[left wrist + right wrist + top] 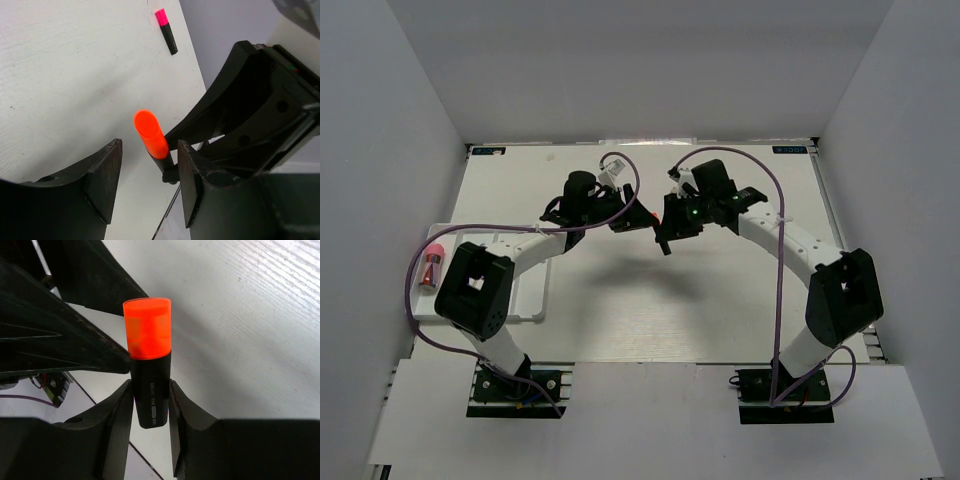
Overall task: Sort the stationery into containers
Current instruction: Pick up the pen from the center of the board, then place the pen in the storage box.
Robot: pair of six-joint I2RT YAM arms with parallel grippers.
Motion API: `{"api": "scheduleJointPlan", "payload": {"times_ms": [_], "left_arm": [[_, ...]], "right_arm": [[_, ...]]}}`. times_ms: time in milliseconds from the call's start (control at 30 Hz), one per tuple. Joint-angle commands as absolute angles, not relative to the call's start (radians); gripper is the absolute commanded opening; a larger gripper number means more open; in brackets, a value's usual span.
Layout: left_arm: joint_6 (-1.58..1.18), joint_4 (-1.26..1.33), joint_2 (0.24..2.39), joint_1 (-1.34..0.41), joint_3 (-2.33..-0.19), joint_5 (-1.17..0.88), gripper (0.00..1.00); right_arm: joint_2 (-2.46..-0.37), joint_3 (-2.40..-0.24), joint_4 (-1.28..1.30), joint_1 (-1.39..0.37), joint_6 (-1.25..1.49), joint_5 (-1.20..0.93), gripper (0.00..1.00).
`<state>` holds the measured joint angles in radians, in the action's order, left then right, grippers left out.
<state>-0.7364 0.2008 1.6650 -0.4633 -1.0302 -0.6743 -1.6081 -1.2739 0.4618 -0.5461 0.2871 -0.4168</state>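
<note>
My right gripper (pixel 150 402) is shut on the black body of an orange-capped highlighter (pixel 148 340) and holds it above the table, cap pointing at the left gripper. My left gripper (pixel 150 145) is open, and its fingers stand on either side of the orange cap (pixel 150 134) without touching it. In the top view the two grippers meet mid-table, left (pixel 632 220) and right (pixel 665 228). A pink-capped highlighter (pixel 166 31) lies on the table beyond. The white tray (pixel 535 305) sits at the left, partly hidden by the left arm, and holds a pink-capped tube (pixel 432 262).
Grey walls enclose the white table on three sides. The purple cables loop above both arms (pixel 775 200). The left arm's elbow (pixel 475 290) hangs over the tray.
</note>
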Motion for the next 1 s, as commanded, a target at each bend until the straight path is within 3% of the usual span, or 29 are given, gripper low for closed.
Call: {"api": "scheduleJointPlan", "payload": {"times_ms": [0,200,500,533,567,600,633,733,967], "left_arm": [[-0.762,0.236,1.669,-0.466,-1.046,-0.678,0.58],[-0.772,0.244,1.669,-0.476,-1.022,-0.675,0.51],[-0.810,0.232,1.632,-0.446,-0.982,-0.667,0.11],[-0.802,0.216,1.625,-0.433,-0.980,-0.658,0.07],[-0.770,0.197,1.611,-0.417,-0.985,-0.629,0.00],[-0.753,0.145,1.583,-0.407,-0.985,-0.611,0.00],[-0.721,0.121,1.565,-0.394,-0.985,-0.597,0.00],[-0.652,0.006,1.508,-0.315,-1.005,-0.539,0.00],[-0.076,-0.651,1.531,-0.134,-1.343,-0.327,0.00]], "right_arm": [[-1.604,-1.339,0.440,-0.560,0.302,-0.387,0.00],[-1.634,-1.376,0.445,-0.575,0.308,-0.394,0.00],[-1.654,-1.402,0.451,-0.578,0.250,-0.460,0.03],[-1.652,-1.401,0.459,-0.578,0.217,-0.456,0.29],[-1.646,-1.399,0.466,-0.575,0.189,-0.456,0.37],[-1.643,-1.399,0.489,-0.575,0.163,-0.456,0.45],[-1.635,-1.393,0.500,-0.560,0.128,-0.453,0.65],[-1.592,-1.352,0.515,-0.528,0.081,-0.446,0.83],[-1.536,-1.319,0.640,-0.440,-0.107,-0.378,0.85]]}}
